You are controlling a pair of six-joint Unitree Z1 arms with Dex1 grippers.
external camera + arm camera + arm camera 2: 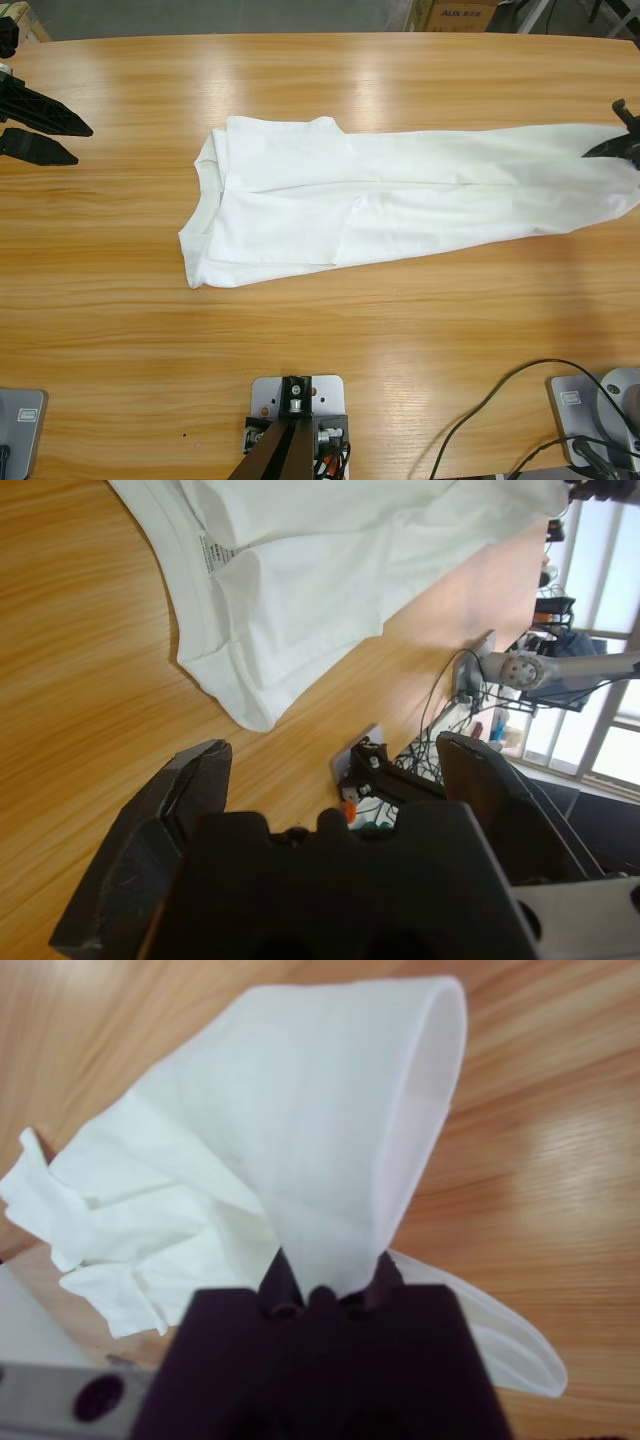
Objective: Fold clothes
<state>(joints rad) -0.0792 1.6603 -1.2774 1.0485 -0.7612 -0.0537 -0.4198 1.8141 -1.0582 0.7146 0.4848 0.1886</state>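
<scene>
Right gripper [325,1285] pinches the white T-shirt [400,200], cloth bunched between its closed jaws. Left gripper [335,780] gapes wide and empty, the shirt ahead of its tips, cables [500,420] beyond.

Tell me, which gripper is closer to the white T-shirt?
Right. The right gripper is clamped on the T-shirt at its end; the left gripper hovers open over bare table beyond the other end.

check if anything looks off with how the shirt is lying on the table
The white T-shirt lies askew, folded lengthwise in a long band slanting across the table. The right end effector is shut on its far end, bunching and lifting the cloth there. The left end effector is open, off the shirt.
</scene>
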